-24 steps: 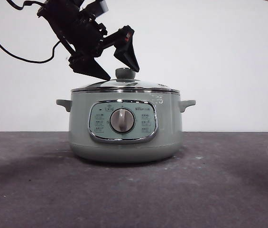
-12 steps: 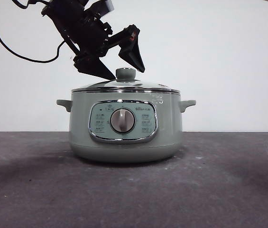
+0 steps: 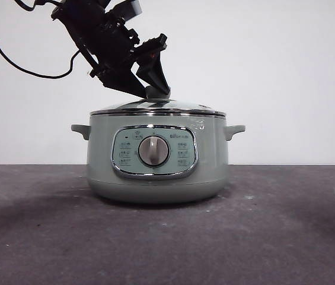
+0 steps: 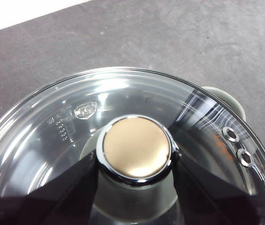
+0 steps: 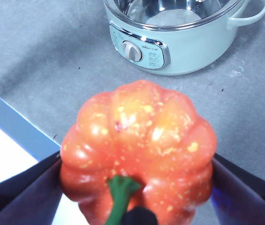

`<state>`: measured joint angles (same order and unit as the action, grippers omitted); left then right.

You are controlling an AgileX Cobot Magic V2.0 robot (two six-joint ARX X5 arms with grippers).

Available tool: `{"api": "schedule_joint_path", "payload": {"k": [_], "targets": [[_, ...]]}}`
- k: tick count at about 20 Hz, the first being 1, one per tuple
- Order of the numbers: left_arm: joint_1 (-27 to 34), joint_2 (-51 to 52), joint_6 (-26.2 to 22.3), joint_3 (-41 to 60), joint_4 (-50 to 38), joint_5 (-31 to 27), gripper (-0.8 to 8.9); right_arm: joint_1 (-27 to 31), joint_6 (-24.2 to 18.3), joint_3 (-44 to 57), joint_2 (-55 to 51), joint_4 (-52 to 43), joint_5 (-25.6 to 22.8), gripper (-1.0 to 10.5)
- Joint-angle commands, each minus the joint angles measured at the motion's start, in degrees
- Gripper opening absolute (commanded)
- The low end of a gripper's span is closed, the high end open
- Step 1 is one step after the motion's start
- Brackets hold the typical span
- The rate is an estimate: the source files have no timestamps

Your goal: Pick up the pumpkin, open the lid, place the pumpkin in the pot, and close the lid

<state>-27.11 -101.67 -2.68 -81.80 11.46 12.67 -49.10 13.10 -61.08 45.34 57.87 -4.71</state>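
Matte black arm [image 3: 99, 32] with a looping black cable [image 3: 13, 59] and wedge-shaped black fingers [image 3: 155, 74].

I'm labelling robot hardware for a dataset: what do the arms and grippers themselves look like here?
Left gripper: black, angular, two wedge-shaped jaws tapering to points, a black cable looping behind, a pale block on top. Right gripper: only two dark, flat jaws show, with a bluish sheen.

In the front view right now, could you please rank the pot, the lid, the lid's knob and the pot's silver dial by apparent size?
1. pot
2. lid, equally wide, much shallower
3. dial
4. knob, partly hidden by the left gripper, so uncertain
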Motion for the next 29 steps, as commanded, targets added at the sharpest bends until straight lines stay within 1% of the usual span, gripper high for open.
{"api": "schedule_joint_path", "payload": {"k": [1, 7, 12, 16, 17, 20, 22, 24, 26, 28, 29], "targets": [[-0.3, -0.4, -0.3, 0.0, -0.3, 0.9, -0.09, 0.0, 0.6, -0.1, -0.2, -0.3, -0.2, -0.1], [-0.3, 0.7, -0.1, -0.1, -3.4, 0.9, -0.08, 0.0, 0.5, -0.1, -0.1, -0.3, -0.2, -0.1], [-0.2, 4.2, -0.1, -0.1, -3.5, 0.9, -0.08, 0.0, 0.5, -0.1, -0.1, -0.7, -0.2, -0.1], [0.2, 7.3, -0.1, -0.2, -2.4, 0.8, -0.08, 0.0, 0.5, -0.1, -0.1, -3.0, -0.2, -0.1], [0.2, 8.4, -0.1, -0.2, -1.6, 0.8, -0.08, 0.0, 0.5, -0.1, 0.0, -3.6, -0.4, -0.1], [1.2, 13.3, -0.2, -0.2, 2.1, 0.3, -0.08, 0.0, 0.5, -0.1, 1.2, -5.3, -3.4, -0.1], [1.7, 17.7, -0.3, -0.2, 6.1, -1.5, -0.08, 0.0, 0.1, -0.1, 2.8, -7.7, -3.3, -0.1], [2.4, 22.7, -0.5, -0.2, 10.7, -2.1, -0.08, 0.2, -1.4, -0.1, 4.9, -11.1, -3.3, -0.1], [2.9, 27.7, -0.5, -0.2, 15.3, -2.3, -0.08, 1.5, -2.3, -0.1, 7.8, -15.1, -3.3, -0.1], [3.5, 32.7, -0.7, -0.2, 20.3, -4.5, -0.08, 3.8, -3.0, -0.1, 11.2, -19.3, -3.0, -0.1], [3.6, 35.2, -1.2, -0.2, 22.9, -5.1, -0.08, 5.2, -4.2, -0.2, 13.1, -21.4, -2.7, -0.1]]}}
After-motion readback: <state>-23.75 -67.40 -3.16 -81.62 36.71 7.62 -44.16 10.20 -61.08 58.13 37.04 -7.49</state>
